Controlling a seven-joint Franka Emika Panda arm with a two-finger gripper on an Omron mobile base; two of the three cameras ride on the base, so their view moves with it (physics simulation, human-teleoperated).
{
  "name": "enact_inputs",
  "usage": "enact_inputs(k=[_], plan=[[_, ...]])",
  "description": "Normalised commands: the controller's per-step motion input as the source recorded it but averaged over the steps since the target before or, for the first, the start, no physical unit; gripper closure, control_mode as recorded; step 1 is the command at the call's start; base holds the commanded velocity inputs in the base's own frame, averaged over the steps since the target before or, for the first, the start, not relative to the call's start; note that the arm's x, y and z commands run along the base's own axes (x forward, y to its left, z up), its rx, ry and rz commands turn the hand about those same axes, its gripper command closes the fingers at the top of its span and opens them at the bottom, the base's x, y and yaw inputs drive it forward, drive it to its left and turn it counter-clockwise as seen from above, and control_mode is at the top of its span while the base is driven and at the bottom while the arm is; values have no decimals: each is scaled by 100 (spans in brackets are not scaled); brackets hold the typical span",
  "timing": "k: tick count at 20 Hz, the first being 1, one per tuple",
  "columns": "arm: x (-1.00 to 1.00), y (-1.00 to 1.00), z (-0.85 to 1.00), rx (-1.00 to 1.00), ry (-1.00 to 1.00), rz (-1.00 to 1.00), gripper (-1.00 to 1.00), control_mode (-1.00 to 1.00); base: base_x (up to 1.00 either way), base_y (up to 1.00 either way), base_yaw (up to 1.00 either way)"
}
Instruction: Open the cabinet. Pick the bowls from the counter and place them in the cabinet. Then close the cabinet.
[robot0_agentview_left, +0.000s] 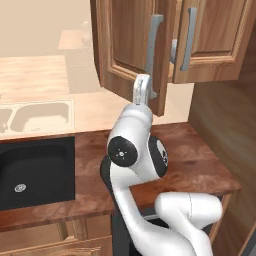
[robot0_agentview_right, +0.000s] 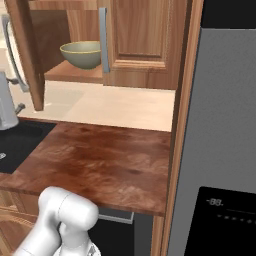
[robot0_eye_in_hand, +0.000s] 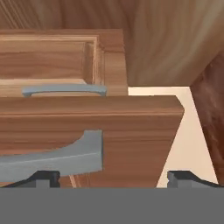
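The hand (robot0_eye_in_hand: 113, 177) is seen in the hand view with its two tips spread wide, one at each side of the frame, and nothing is held between them; it is released. The edge of the left door (robot0_eye_in_hand: 92, 131) of the cabinet (robot0_agentview_left: 132, 45) fills the gap between the tips, with the end of its grey handle (robot0_eye_in_hand: 52, 157) lying just beside the left tip. In the left base view the wrist is raised under that door's lower edge, close to the handle.

The step in hand is judged to be the closing of the cabinet. A slip could be caused if the door is pushed on its thin edge, where the tips have little to bear on. The handle could also be caught by a tip, so that the door is dragged outward instead of swung shut. If the door is swung fast, the shelf (robot0_agentview_right: 75, 74) could be jolted and the bowl disturbed.

Beyond the hand, the desk (robot0_agentview_right: 105, 160) lies below with no bowl seen on it. Farther still, the olive bowl (robot0_agentview_right: 81, 54) sits upright on the shelf, behind the open door and well apart from the hand. The white-grey bowl cannot be made out. The right door (robot0_agentview_left: 215, 40) is shut.
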Motion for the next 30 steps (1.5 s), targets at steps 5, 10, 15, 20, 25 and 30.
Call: enact_inputs(k=[5, 10, 15, 20, 25, 30], plan=[[98, -83, -3, 38, -1, 2, -100, -100, 0, 0, 0], [99, -87, 0, 29, -4, 11, -100, -100, 0, 0, 0], [95, -72, -2, 29, -14, 17, -100, -100, 0, 0, 0], [100, -47, -8, 26, -16, 21, -100, -100, 0, 0, 0], [100, -13, -13, 21, -15, 18, -100, -100, 0, 0, 0], [100, -2, -12, 20, -11, 14, -100, -100, 0, 0, 0]])
